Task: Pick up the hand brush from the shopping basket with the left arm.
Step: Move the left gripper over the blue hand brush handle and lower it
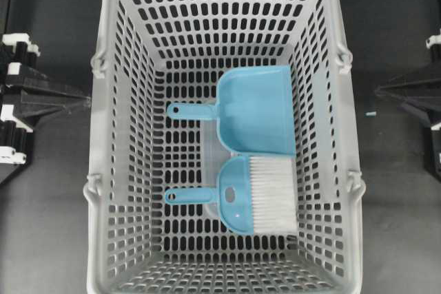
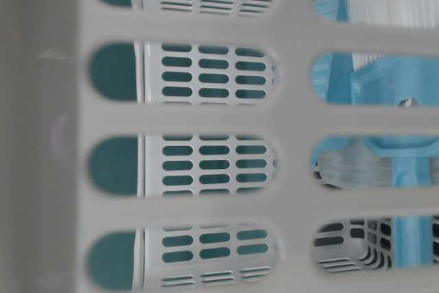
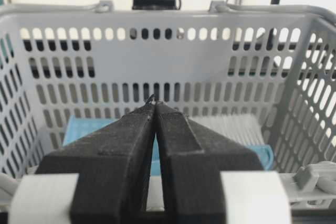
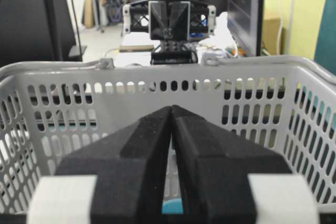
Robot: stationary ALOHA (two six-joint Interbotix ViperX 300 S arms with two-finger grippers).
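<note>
The light-blue hand brush lies flat on the floor of the grey shopping basket, handle pointing left and white bristles to the right. In the left wrist view its bristles show low behind the fingers. My left gripper sits outside the basket's left wall, above the rim. It is shut with nothing in it, and its tips meet. My right gripper rests outside the right wall, also shut and holding nothing.
A light-blue dustpan lies in the basket just beyond the brush, handle also to the left. The basket's hinged handles lie folded down along its rim. The table-level view looks through the slotted basket wall. Dark table surrounds the basket.
</note>
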